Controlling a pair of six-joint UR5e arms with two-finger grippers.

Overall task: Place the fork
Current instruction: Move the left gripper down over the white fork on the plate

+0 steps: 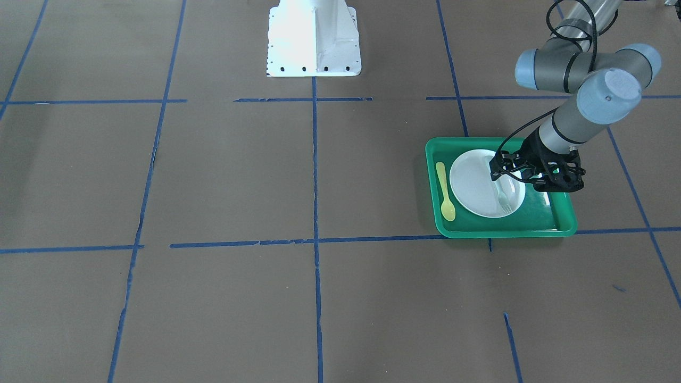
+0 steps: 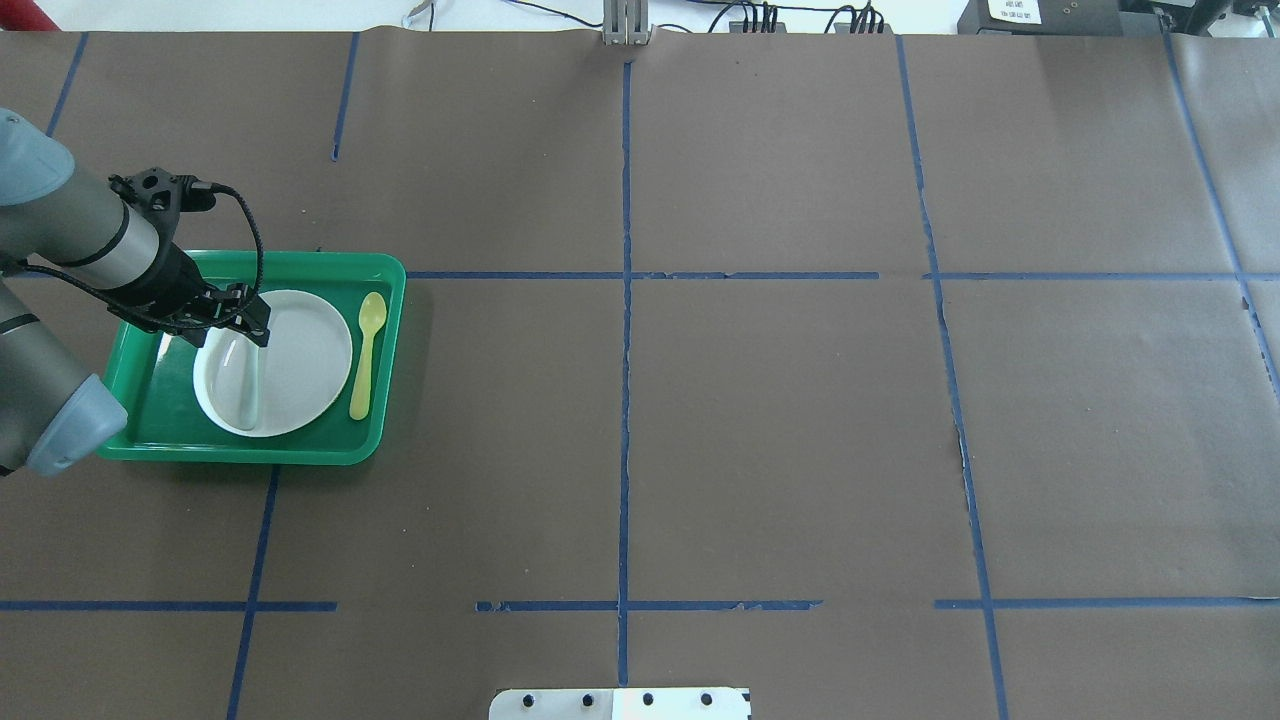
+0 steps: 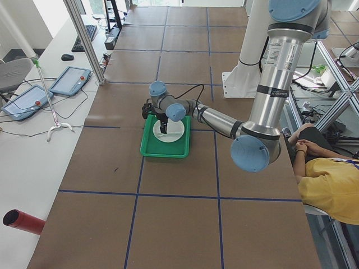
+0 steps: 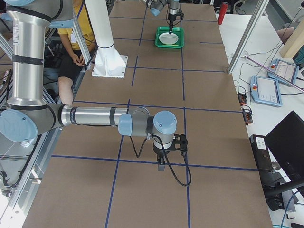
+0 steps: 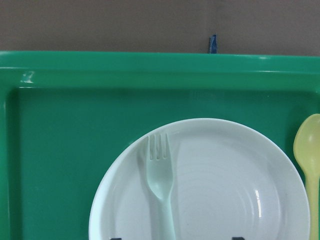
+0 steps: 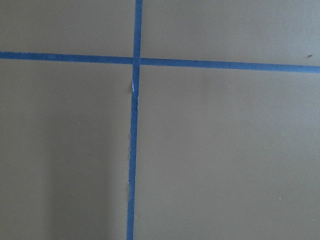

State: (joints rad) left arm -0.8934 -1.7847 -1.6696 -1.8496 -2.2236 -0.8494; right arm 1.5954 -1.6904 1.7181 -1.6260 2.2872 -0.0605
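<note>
With the fork point(image 5: 161, 175) lying flat on the plate point(image 5: 225, 190) in the tray point(image 5: 75, 150), its handle below the spread, empty jaws of the left gripper point(image 2: 238, 328), a straight vertical lift seems wisest, so neither finger nudges the handle.

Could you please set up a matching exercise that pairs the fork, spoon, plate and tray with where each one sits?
Things:
1. fork
2. spoon
3. plate
4. tray

Places:
A. on the brown table
B. on the tray floor, beside the plate
C. on the plate
D. in the tray, under the fork

Pairs: 1-C, 2-B, 3-D, 4-A.
</note>
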